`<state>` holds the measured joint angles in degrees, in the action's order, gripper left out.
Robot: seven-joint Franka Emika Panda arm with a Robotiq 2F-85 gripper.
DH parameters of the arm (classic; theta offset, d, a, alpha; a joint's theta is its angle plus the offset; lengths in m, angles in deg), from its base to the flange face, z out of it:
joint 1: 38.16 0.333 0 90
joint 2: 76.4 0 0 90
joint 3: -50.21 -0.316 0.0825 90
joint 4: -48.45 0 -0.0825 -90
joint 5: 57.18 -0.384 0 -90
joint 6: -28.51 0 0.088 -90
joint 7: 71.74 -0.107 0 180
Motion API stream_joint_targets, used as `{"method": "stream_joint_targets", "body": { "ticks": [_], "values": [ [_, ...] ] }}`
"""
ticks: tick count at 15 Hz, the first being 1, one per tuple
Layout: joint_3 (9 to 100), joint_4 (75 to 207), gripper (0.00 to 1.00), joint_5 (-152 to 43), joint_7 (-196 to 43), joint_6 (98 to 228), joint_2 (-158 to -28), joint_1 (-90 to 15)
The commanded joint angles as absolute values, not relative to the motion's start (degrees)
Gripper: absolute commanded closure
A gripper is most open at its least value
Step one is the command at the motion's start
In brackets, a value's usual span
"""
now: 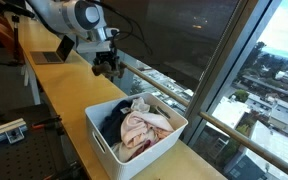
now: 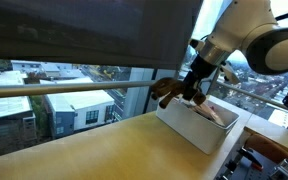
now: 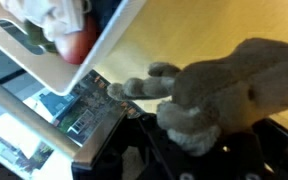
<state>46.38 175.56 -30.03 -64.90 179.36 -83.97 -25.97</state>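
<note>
My gripper is shut on a grey-brown plush toy, whose fuzzy limbs stick out past the fingers in the wrist view. In both exterior views the gripper hangs above the wooden counter, close to the window. The plush toy juts from the gripper toward the glass. Beside the gripper stands a white bin filled with crumpled clothes, pink and dark.
The counter runs along a tall window with a metal railing. A laptop-like object lies on the counter behind the arm. City buildings show far below through the glass.
</note>
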Motion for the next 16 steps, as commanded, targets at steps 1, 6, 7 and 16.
{"method": "stream_joint_targets", "body": {
  "ticks": [1,6,7,16],
  "values": [
    [47.92,174.4,1.0,-31.83,-60.14,177.0,-79.04,-31.25],
    [51.27,173.39,1.0,-31.22,-57.88,178.34,-78.71,-37.41],
    [51.82,173.43,1.0,-31.02,-57.95,178.8,-79.27,-38.25],
    [53.69,174.04,0.46,-33.48,-56.92,179.25,-81.79,-41.83]
  ]
}}
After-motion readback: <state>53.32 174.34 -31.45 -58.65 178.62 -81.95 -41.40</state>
